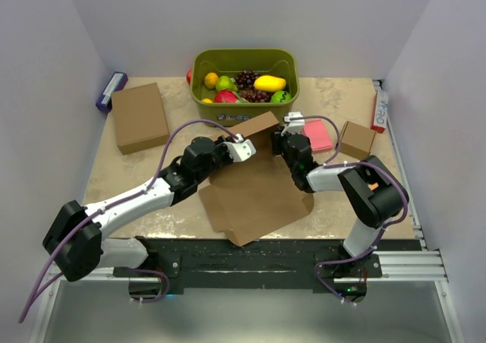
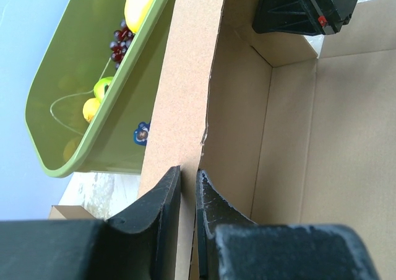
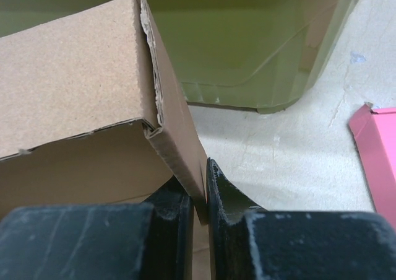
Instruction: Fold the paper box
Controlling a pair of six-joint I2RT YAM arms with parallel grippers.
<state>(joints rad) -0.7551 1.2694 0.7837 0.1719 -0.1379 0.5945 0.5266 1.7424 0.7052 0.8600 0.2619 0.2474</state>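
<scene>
The paper box (image 1: 254, 195) is a brown die-cut cardboard sheet lying open in the middle of the table, its far wall (image 1: 257, 124) raised upright by the green bin. My left gripper (image 1: 241, 147) is shut on the left end of that raised wall (image 2: 179, 94), one finger on each face. My right gripper (image 1: 287, 136) is shut on the wall's right side flap (image 3: 179, 134), at its folded corner. In the left wrist view the right gripper (image 2: 306, 7) shows across the box's inside.
A green bin (image 1: 244, 85) of toy fruit stands right behind the raised wall. A flat brown cardboard rectangle (image 1: 139, 117) lies at far left, a small cardboard cube (image 1: 356, 140) and a pink pad (image 1: 317, 135) at right. A purple item (image 1: 111, 91) leans at the left wall.
</scene>
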